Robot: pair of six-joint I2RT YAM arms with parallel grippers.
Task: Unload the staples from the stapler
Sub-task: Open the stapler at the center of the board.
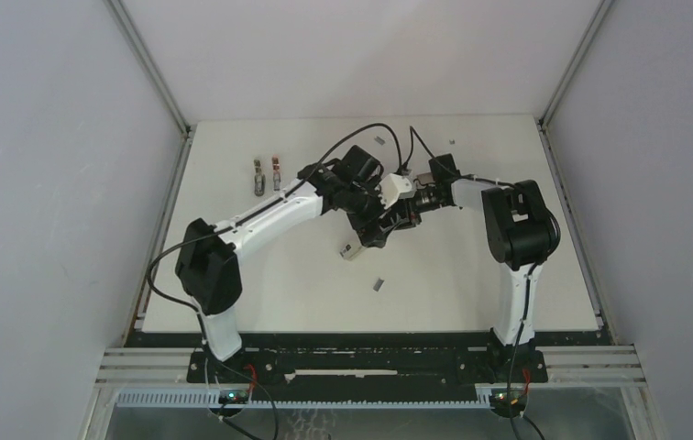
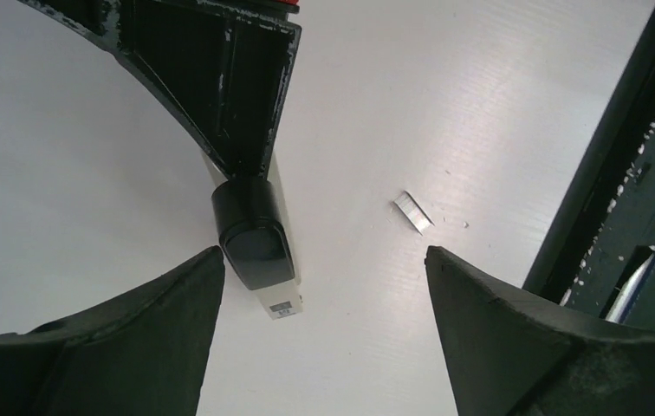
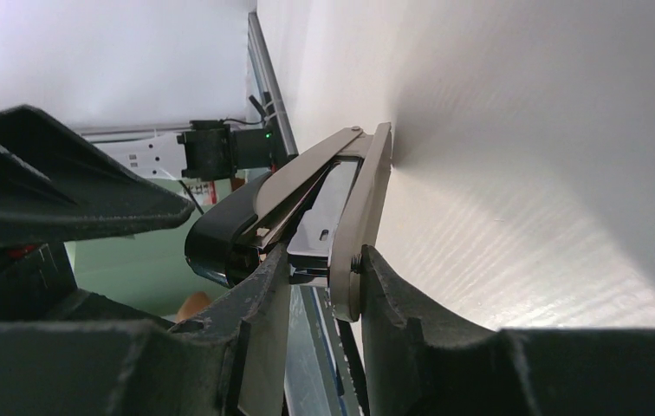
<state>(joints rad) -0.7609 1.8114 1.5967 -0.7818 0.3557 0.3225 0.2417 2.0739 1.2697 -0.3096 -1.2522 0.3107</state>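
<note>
The stapler, beige with a black cap, is held above the table's middle, its rear end pointing toward the near edge. My right gripper is shut on the stapler's front end, one finger on each side. My left gripper hangs open just above the stapler, its fingers wide apart and touching nothing. One short grey strip of staples lies on the table beside the stapler, also visible in the top view as staples in front of it.
Two small upright tools stand at the back left. Two more loose grey bits lie near the far edge. A dark rail borders the table's near edge.
</note>
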